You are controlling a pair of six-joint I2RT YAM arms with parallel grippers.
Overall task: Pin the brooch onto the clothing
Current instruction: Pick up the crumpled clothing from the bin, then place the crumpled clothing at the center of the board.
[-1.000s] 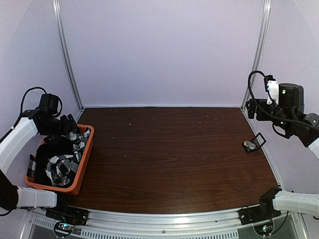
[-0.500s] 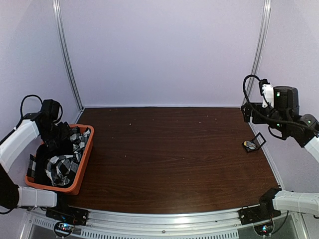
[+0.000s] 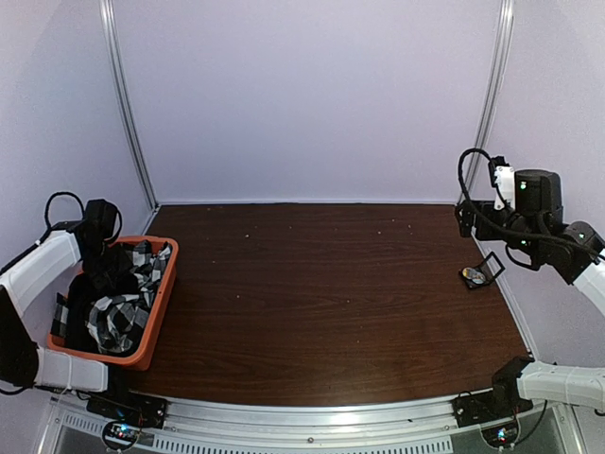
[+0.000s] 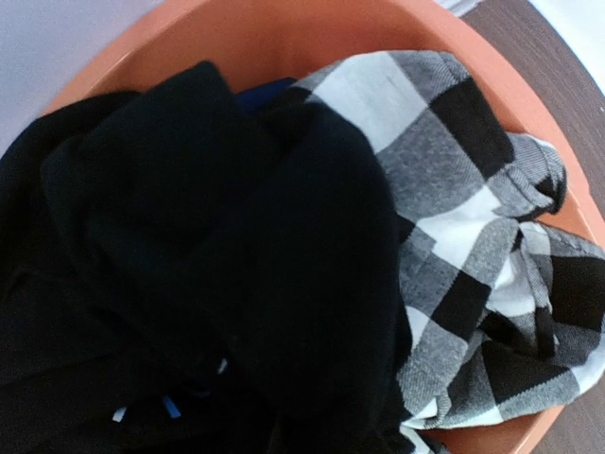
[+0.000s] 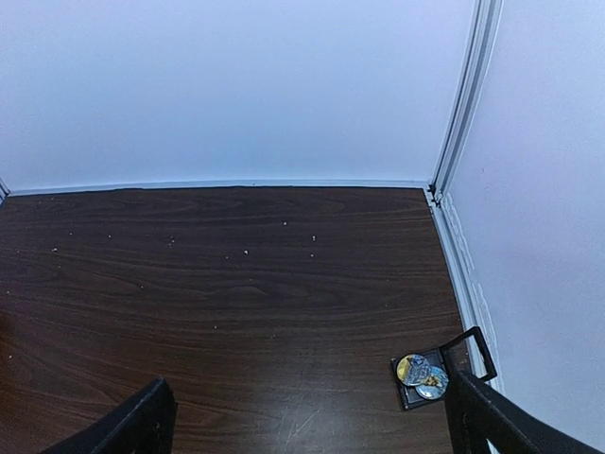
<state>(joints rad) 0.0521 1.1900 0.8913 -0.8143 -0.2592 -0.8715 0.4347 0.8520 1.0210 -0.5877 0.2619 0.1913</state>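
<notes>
Brooches (image 5: 423, 375) lying in small black tray (image 5: 470, 340) at right edge of table (image 3: 321, 284), touching each other. T-shirt (image 4: 189, 236) lying bunched in orange basket (image 4: 284, 38) at left, pressing against checked cloth (image 4: 473, 236) beside it; small blue marks (image 4: 168, 407) showing on lower fold. Left gripper (image 3: 112, 270) sitting low in basket over black fabric; fingers hiding from both views, so cannot tell grip. Right gripper (image 5: 307, 426) hovering high above table, near tray, fingers standing wide apart, holding nothing.

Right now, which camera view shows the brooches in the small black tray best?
The right wrist view: the brooches appear as separate round discs in the black tray. The top external view shows only a tiny blur there; the left wrist view misses them.
</notes>
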